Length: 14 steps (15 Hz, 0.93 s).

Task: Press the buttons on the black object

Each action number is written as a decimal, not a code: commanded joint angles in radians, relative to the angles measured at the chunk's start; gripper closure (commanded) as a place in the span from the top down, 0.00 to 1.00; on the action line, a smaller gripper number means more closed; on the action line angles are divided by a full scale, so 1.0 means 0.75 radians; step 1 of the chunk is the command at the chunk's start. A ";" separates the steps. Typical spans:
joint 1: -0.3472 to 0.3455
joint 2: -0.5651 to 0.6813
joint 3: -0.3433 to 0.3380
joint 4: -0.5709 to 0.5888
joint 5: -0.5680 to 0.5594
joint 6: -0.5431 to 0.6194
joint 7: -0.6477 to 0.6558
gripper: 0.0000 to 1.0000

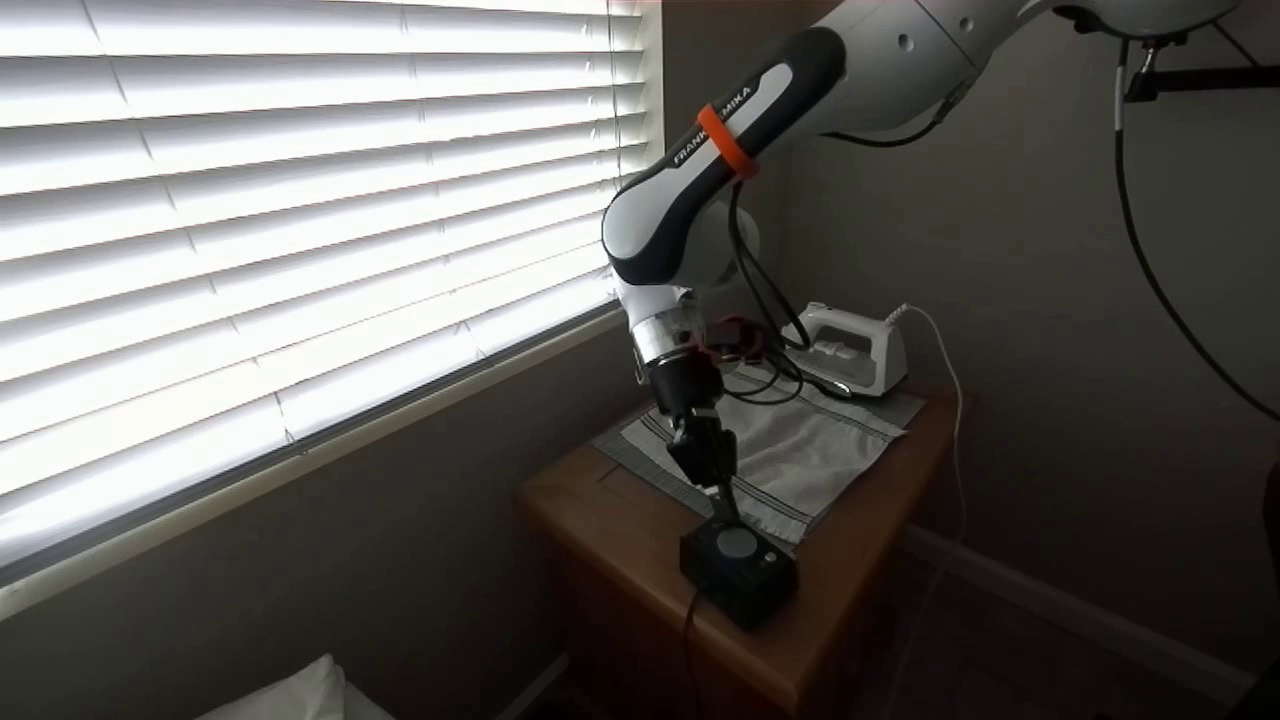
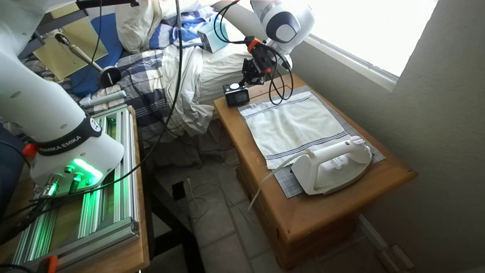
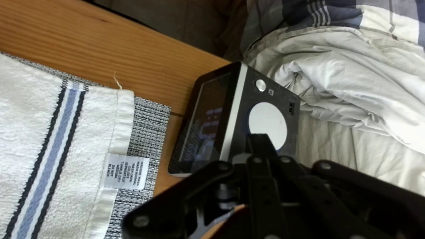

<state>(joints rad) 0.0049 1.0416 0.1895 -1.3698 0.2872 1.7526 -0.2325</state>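
The black object (image 1: 745, 585) is a boxy black device with a lit display on one side. It stands upright at a table corner and shows in both exterior views (image 2: 237, 98) and in the wrist view (image 3: 237, 99). On its top are a large round pale button (image 3: 267, 121) and a small round silver button (image 3: 260, 85). Another grey patch on the top is partly hidden by the fingers. My gripper (image 3: 260, 141) is shut and empty, fingers together. It points down at the top (image 1: 722, 500), its tips overlapping the large button's edge in the wrist view. I cannot tell whether they touch it.
A white clothes iron (image 2: 331, 167) with a cord stands at the table's opposite end. A white striped towel (image 2: 295, 125) lies on a grey mat (image 3: 149, 129) beside the device. A bed with white bedding (image 3: 348, 93) is beyond the table edge. A window (image 1: 300, 200) borders the table.
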 commanded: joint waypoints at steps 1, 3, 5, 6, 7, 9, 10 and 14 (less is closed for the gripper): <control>-0.004 0.047 0.004 0.069 0.010 -0.031 0.001 0.00; -0.002 0.056 0.002 0.077 0.009 -0.032 0.004 0.00; 0.000 0.068 -0.001 0.084 0.007 -0.034 0.011 0.00; 0.000 0.075 -0.002 0.088 0.006 -0.035 0.012 0.00; 0.003 0.088 -0.008 0.098 0.003 -0.038 0.021 0.00; 0.002 0.108 -0.011 0.116 0.003 -0.053 0.027 0.00; 0.003 0.111 -0.010 0.124 0.003 -0.062 0.026 0.00; 0.029 0.038 0.008 0.073 -0.002 -0.043 0.018 0.00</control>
<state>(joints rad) 0.0077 1.0702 0.1891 -1.3255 0.2871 1.7143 -0.2244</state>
